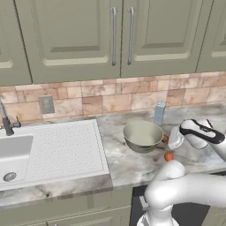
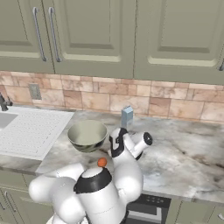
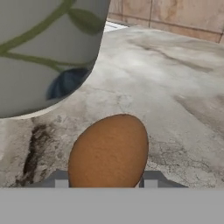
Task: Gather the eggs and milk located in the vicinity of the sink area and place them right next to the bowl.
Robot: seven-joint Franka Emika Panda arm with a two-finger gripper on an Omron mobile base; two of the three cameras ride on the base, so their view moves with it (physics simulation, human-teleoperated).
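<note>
My gripper (image 1: 170,139) sits low at the right side of the grey-green bowl (image 1: 142,134), with its fingers closed on an orange-brown egg (image 3: 109,151). That egg (image 1: 165,138) is just off the bowl's wall (image 3: 43,52), at counter height. A second egg (image 1: 168,156) lies on the counter nearer the front edge and in front of the bowl; it also appears as an orange ball (image 2: 102,162) over my arm. The pale blue milk carton (image 1: 159,113) stands upright behind the bowl by the backsplash, and is seen again in the right base view (image 2: 127,117).
The white sink basin (image 1: 13,152) with ribbed drainboard (image 1: 66,148) and dark tap (image 1: 5,119) lies to the left. Marble counter (image 2: 188,157) stretches to the right of the bowl. Cabinets hang above the tiled backsplash.
</note>
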